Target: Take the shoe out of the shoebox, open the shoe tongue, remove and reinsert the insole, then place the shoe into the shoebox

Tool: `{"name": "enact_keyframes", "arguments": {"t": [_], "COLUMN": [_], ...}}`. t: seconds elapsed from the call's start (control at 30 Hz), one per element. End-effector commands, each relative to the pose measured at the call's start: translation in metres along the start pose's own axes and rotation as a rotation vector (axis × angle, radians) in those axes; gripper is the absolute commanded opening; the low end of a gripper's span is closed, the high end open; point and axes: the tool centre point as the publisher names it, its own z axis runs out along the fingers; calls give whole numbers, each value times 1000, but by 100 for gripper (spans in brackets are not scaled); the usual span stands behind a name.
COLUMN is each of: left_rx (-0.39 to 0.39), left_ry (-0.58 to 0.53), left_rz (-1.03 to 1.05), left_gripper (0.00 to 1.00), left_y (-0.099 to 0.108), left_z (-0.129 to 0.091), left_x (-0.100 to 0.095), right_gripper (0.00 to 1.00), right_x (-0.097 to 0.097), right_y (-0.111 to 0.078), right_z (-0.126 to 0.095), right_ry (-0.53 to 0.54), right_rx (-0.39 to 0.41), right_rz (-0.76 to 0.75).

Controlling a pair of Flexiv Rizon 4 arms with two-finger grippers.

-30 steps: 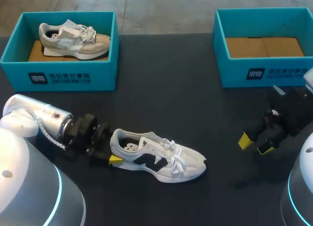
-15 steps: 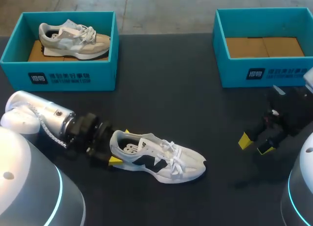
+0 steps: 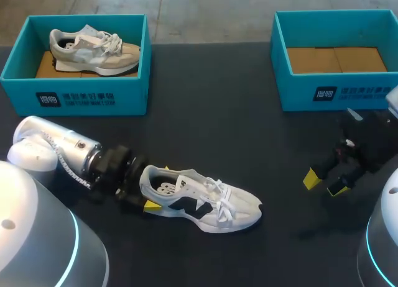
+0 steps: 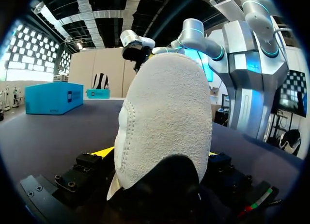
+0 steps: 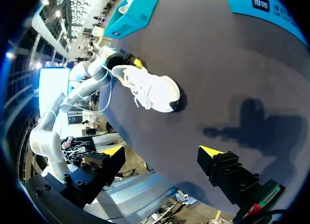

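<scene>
Well beyond the left end effector (image 3: 157, 187), the far shoebox (image 3: 74, 99) holds 1 beige shoe (image 3: 93, 51). The left end effector itself lies low over the tabletop (image 3: 236, 138), spread wide with 1 yellow tip on each side of the heel of the white shoe (image 3: 205, 203); I judge it not yet clamped. That shoe stands upright on its sole, out of any box, heel inside the left end effector and toe pointing away from it towards the right arm. The right end effector (image 3: 324, 184) hangs well apart from the toe, its 2 tips apart and holding nothing, with the empty shoebox (image 3: 336, 94) just beyond it.

The shoe should be light. Its knit upper, tongue and laces look soft and would crumple, while the heel counter and sole are stiffer. So the heel is the sound place to hold it steady, leaving the right end effector free to pinch the tongue's top edge. The thin, floppy insole is best caught at its heel end
</scene>
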Motion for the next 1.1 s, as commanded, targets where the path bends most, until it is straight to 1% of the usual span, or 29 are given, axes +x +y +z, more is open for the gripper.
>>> {"name": "enact_keyframes", "arguments": {"t": [0.03, 0.27, 0.73, 0.77, 0.8, 0.83, 0.87, 0.9, 1.1], "left_rx": [-3, -5, 18, 20, 21, 22, 24, 26, 38], "left_ry": [8, 13, 13, 10, 6, 4, 3, -1, -25], "left_rz": [-2, -11, -24, -23, -22, -22, -22, -21, -19], "left_gripper": [100, 100, 100, 91, 68, 39, 28, 0, 0], "left_y": [2, 4, 5, 5, 5, 5, 5, 5, 5], "left_z": [5, 8, 14, 14, 14, 14, 14, 13, 10], "left_x": [-2, -5, 0, 0, 0, 0, 0, 1, 1], "right_gripper": [100, 100, 100, 100, 100, 100, 100, 100, 100], "right_x": [0, 0, 0, 0, 0, 0, 0, 0, 0], "right_y": [-1, -1, -1, -1, -1, -1, -1, -1, -1], "right_z": [1, 1, 1, 1, 1, 1, 1, 1, 1], "right_ry": [-3, -3, -3, -3, -3, -3, -3, -3, -3], "right_rx": [-1, -1, -1, -1, -1, -1, -1, -1, -1], "right_rz": [2, 2, 2, 2, 2, 2, 2, 2, 2]}}
